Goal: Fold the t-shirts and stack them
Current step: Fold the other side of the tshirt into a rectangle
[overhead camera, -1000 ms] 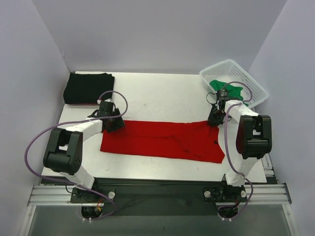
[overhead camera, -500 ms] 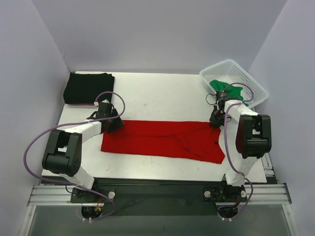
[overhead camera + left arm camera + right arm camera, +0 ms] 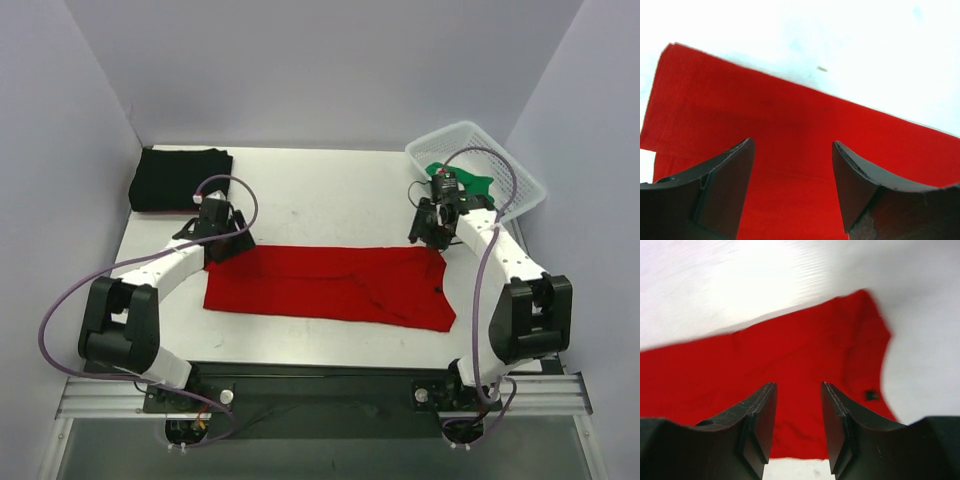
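Top external, green t-shirt (image 3: 472, 185) in basket (image 3: 468, 129), left claw (image 3: 792, 146), right claw (image 3: 798, 385) parted, empty, over red t-shirt (image 3: 330, 285)

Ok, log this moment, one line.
left gripper open over red t-shirt; right gripper open over it; black t-shirt folded, far left; green t-shirt in basket

right gripper (image 3: 428, 224): we opened it off the red t-shirt (image 3: 330, 285) and raised it | left gripper (image 3: 226, 240): we shifted it slightly farther | elbows: we swung both outward
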